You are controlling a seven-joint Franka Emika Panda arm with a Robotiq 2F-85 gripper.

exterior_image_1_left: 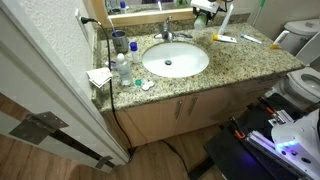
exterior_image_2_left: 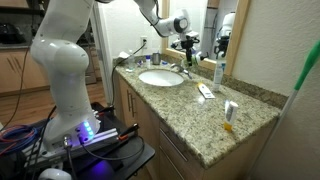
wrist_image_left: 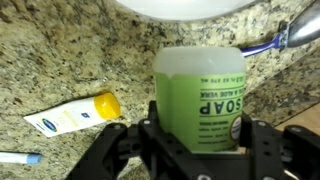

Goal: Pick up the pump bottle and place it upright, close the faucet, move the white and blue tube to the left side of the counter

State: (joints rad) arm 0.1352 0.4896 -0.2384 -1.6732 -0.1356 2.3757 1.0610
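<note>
**Claw clamped on green "SOAP" bottle above the tabletop**

In the wrist view the claw point(wrist_image_left: 198, 138) is closed on the pump bottle point(wrist_image_left: 198, 85), one dark finger pressed against each side of its body. The label carries the word "SOAP" in large dark letters, which read upside down in this view. The smaller print beside it can be partly read as "ALOE VERA". The bottle is translucent and has a green label, with a paler band at the end farthest from the claw.

On the speckled tabletop point(wrist_image_left: 60, 60) below lies a short white tube with a yellow cap point(wrist_image_left: 72, 115), printed with a blue oval logo whose wording is illegible. The white and blue tube point(wrist_image_left: 20, 157) lies apart from it at the lower edge.

In both exterior views the bottle hangs clear of the tabletop at the back, close to the mirror and near the faucet point(exterior_image_1_left: 165, 33). The sink point(exterior_image_1_left: 146, 62) sits in front. A clear water bottle point(exterior_image_1_left: 122, 68) and a dark cup point(exterior_image_1_left: 119, 42) stand beside the sink. What they hold cannot be told.
</note>
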